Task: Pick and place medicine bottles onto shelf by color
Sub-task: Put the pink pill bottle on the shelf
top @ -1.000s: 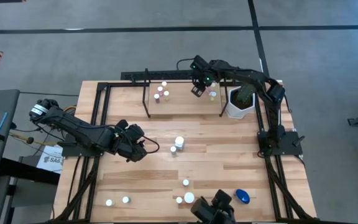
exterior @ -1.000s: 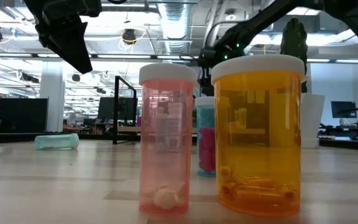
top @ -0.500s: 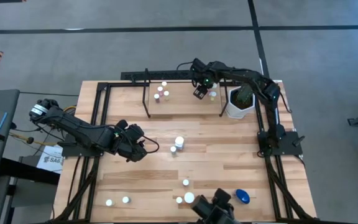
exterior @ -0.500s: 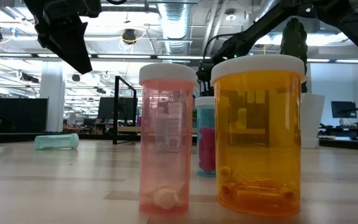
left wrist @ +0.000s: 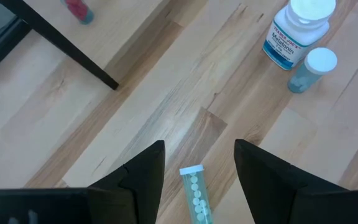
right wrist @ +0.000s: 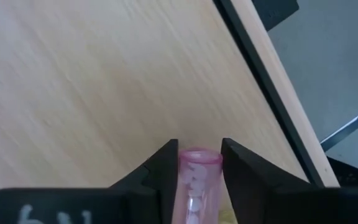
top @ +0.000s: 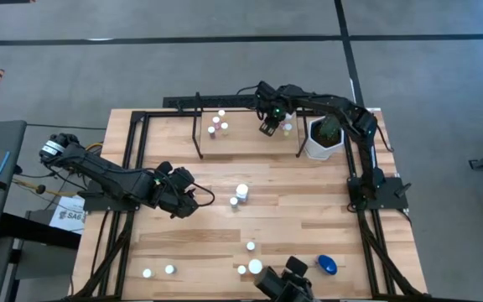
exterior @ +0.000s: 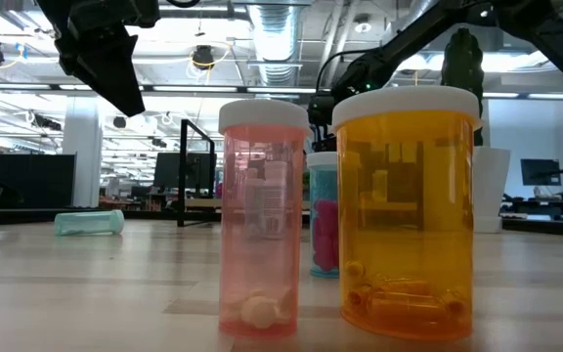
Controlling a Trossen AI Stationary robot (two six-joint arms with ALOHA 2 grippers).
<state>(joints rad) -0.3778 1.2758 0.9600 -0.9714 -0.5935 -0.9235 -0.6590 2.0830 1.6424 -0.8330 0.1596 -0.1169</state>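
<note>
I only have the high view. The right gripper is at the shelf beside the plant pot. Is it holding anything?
Observer: Yes. The right wrist view shows the right gripper with its fingers closed against both sides of a pink bottle.
Operator: And the left gripper, mid-table?
Observer: The left gripper has its fingers open, above a teal bottle lying on its side.
Operator: Anything standing near that one?
Observer: A white blue-labelled bottle stands upright, with a small teal white-capped bottle beside it.
</note>
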